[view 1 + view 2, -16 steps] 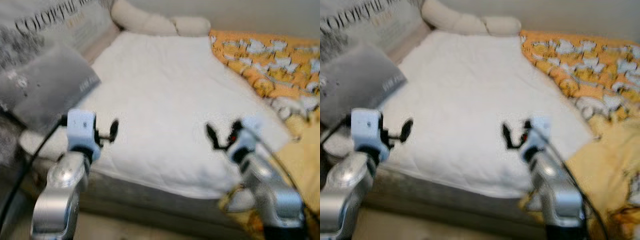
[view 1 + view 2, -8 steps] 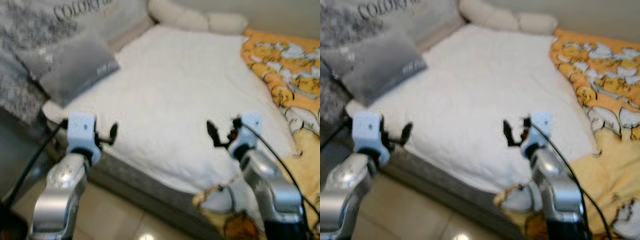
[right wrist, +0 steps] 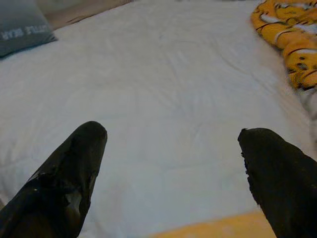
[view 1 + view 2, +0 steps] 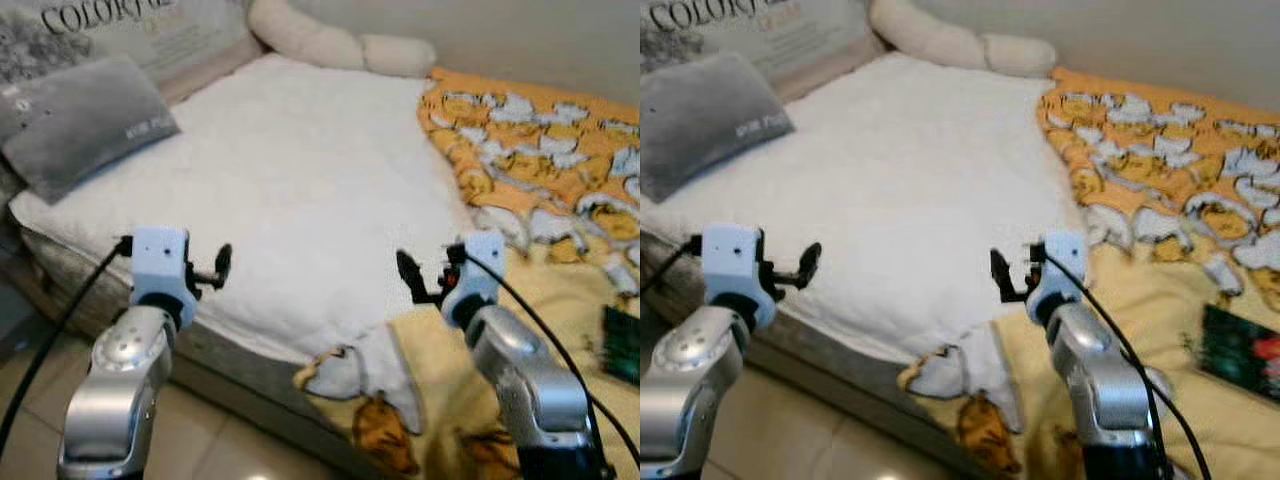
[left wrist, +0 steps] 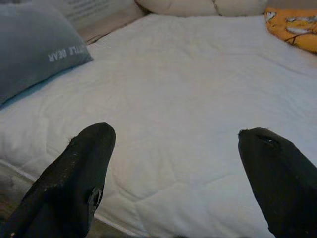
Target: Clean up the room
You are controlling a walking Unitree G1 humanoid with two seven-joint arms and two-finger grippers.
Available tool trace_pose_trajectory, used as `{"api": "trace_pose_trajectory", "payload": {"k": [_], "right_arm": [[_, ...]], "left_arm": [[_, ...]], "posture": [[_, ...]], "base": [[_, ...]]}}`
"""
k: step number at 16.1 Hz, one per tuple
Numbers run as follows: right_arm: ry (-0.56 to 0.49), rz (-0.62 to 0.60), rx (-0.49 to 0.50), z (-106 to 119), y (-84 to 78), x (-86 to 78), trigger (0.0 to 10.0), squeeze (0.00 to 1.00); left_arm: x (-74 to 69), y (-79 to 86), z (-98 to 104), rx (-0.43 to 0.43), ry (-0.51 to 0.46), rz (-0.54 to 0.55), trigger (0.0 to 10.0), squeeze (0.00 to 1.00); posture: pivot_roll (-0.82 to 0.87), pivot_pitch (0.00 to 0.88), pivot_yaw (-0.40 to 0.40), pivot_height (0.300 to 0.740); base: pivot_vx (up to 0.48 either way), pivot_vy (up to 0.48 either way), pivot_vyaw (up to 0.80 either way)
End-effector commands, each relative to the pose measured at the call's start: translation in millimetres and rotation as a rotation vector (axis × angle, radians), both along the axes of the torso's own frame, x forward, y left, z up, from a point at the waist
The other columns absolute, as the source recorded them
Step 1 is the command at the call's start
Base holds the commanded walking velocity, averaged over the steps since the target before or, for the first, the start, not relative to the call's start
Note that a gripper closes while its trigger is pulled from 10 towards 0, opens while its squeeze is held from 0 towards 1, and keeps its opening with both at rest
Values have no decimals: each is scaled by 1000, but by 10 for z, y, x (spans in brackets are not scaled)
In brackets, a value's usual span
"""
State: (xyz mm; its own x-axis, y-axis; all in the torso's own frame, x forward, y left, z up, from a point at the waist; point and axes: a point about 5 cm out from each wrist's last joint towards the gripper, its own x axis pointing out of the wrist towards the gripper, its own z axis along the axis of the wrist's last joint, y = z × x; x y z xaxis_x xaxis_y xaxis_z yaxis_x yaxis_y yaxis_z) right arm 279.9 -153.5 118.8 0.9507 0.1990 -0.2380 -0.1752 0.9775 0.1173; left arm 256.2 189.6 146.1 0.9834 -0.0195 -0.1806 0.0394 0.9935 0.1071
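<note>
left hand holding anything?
No. The left hand has its fingers spread wide with only the white quilt between them.

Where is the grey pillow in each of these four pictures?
Left eye view: grey pillow, upper left, on the white quilt.
Right eye view: upper left.
Left wrist view: a corner, printed letters showing.
Right wrist view: a small corner piece.
Shared landmark: the white quilt.
</note>
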Motion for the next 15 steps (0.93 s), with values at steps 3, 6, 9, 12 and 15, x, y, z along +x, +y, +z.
{"api": "trace_pose_trajectory", "payload": {"k": [3,6,9,12,15], "right_arm": [[22,-15,-7,-33,-32,-45,10000,0],[29,-1,-4,-46,8,-68,10000,0],[40,13,-10,-50,2,-79,10000,0],[47,23,-31,-57,-53,-78,10000,0],[48,22,-32,-47,-69,-64,10000,0]], "left_arm": [[-6,-60,3,4,-3,-24,10000,1000],[-17,-67,-7,5,2,-28,10000,1000],[-26,-73,-18,4,7,-32,10000,1000],[-30,-83,-38,5,16,-39,10000,1000],[-26,-75,-50,9,21,-40,10000,1000]], "posture": [[-11,0,20,740],[-13,0,22,740],[-21,0,25,740],[-34,0,33,740],[-37,0,33,740]], "base": [[0,-361,0],[0,-355,0],[0,-349,0],[0,-344,0],[0,-342,0]]}}
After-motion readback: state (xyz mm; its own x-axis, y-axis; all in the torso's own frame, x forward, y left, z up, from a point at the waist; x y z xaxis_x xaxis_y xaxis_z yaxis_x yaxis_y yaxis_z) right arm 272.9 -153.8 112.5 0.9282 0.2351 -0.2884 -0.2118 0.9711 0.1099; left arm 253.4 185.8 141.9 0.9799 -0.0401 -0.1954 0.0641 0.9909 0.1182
